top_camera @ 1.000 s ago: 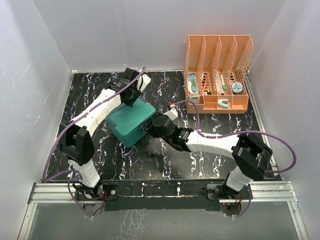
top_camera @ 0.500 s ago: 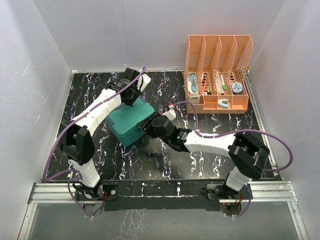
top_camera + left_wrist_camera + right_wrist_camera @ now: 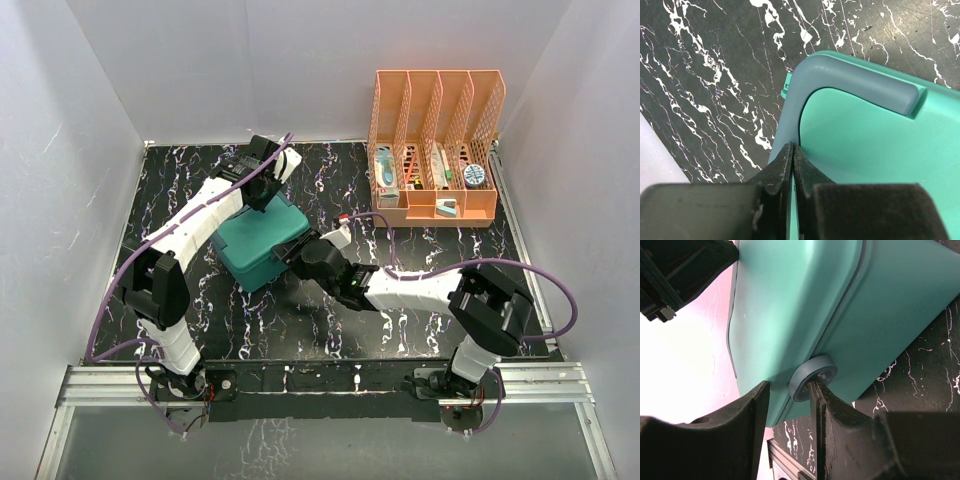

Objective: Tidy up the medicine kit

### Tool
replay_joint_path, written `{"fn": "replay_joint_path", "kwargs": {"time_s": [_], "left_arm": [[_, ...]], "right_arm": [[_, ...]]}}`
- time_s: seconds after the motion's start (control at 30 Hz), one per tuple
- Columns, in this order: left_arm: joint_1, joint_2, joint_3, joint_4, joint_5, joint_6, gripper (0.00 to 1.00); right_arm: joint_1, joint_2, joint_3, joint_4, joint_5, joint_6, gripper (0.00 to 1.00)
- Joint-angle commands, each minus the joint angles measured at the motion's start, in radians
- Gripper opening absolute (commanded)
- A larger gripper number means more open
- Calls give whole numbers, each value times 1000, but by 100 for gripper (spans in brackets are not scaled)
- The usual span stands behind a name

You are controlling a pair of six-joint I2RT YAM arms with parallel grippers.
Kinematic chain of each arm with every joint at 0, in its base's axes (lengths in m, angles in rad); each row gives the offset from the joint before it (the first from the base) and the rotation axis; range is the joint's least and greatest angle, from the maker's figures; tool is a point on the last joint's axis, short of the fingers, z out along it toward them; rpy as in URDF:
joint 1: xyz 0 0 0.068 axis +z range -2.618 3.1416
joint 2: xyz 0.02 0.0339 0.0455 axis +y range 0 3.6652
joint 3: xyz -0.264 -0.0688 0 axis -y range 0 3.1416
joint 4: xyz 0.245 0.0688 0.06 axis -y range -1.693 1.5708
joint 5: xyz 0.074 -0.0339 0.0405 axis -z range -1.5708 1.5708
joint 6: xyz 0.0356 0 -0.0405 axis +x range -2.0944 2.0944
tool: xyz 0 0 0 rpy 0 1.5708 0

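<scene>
The medicine kit (image 3: pixel 258 245) is a teal box with its lid down, lying left of centre on the black marbled table. My left gripper (image 3: pixel 262 197) is shut, and its tips (image 3: pixel 791 148) press on the lid's far edge, beside the raised grey-blue rim (image 3: pixel 860 82). My right gripper (image 3: pixel 297 257) is at the box's front right side, low and close. Its jaws are open in the right wrist view (image 3: pixel 788 390). One fingertip (image 3: pixel 813 390) touches the round blue-grey latch (image 3: pixel 812 376) on the kit's front (image 3: pixel 790 305). Nothing is held.
An orange mesh file rack (image 3: pixel 435 150) stands at the back right with several small items in its slots. White walls close in the table on three sides. The left arm's black wrist (image 3: pixel 680 270) shows beyond the kit in the right wrist view.
My right arm has slid left, bringing its gripper closer against the kit's front, and its jaws have widened a little. The left gripper has stayed shut on the lid's edge.
</scene>
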State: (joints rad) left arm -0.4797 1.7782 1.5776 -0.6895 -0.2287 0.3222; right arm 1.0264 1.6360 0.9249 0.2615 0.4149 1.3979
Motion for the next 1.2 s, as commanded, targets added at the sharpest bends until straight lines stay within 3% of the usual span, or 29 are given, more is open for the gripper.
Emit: {"fn": "replay_joint_path", "kwargs": {"time_s": [0.0,0.27,0.47,0.73,0.83,0.9,1.0,1.17], "left_arm": [[-25,148,-105,-202,240,-68,0],[-25,121,-104,-207,231,-73,0],[-4,37,62,-268,208,-74,1],[214,-92,250,-301,276,-76,32],[306,-138,235,-308,278,-48,47],[366,-173,202,-308,288,-24,51],[464,-211,133,-319,306,26,47],[585,-274,-50,-354,386,91,12]], "right_arm": [[7,44,-15,76,67,35,36],[28,26,-8,45,79,30,40],[76,-128,88,-289,145,-28,55],[53,-360,214,-602,255,-138,57],[-52,-340,282,-651,183,-242,56],[-145,-313,298,-632,86,-312,51],[-267,-240,331,-610,-20,-430,41],[-376,-107,383,-550,-147,-540,25]]}}
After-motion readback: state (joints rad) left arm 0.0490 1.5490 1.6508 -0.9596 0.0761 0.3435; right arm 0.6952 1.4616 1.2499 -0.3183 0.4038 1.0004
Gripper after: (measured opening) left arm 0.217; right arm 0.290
